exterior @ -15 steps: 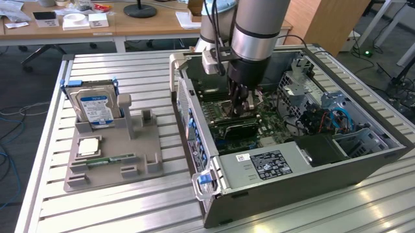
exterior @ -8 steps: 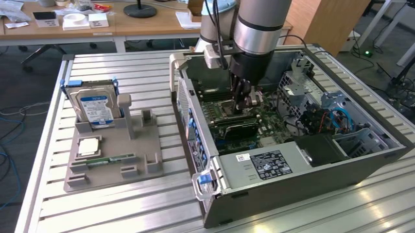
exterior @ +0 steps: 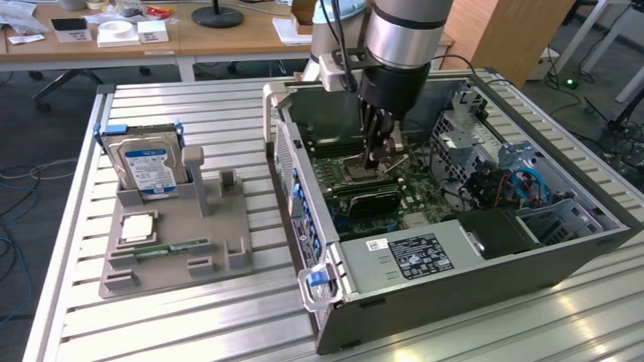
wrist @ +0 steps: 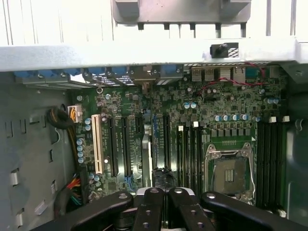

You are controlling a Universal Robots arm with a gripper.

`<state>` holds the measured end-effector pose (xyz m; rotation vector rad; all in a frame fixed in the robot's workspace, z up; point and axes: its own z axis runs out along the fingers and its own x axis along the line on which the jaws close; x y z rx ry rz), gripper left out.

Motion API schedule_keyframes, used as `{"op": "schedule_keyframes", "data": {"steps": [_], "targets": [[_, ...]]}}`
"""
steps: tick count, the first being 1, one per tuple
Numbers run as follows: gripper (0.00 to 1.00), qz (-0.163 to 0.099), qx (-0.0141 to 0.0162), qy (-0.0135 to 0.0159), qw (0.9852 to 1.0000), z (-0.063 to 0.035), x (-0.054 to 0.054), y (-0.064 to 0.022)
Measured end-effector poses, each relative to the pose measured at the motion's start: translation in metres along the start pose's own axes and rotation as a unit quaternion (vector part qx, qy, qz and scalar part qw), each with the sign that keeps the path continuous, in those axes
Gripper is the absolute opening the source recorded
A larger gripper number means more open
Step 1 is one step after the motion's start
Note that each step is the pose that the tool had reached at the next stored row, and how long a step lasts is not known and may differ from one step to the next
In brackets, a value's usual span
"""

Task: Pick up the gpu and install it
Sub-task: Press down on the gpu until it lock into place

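The gpu stands on edge in a motherboard slot inside the open computer case, its dark face away from the CPU socket. In the wrist view the gpu shows edge-on as a thin grey strip among the long slots. My gripper hangs inside the case just above the board, over the slots, to the side of the CPU socket. Its black fingers are shut together with nothing visibly between them.
A grey parts holder on the slatted table beside the case carries a hard drive, a CPU chip and a memory stick. Case walls, drive cages and blue cables surround the gripper.
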<state>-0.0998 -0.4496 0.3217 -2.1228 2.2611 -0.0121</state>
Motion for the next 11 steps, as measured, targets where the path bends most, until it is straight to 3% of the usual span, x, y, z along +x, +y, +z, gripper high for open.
{"op": "schedule_keyframes", "data": {"steps": [4, 11], "targets": [[0.11, 0.000, 0.0000, 0.0000, 1.0000, -0.0077, -0.0006, -0.0003], [0.11, 0.000, 0.0000, 0.0000, 1.0000, -0.0084, -0.0007, -0.0003]]}}
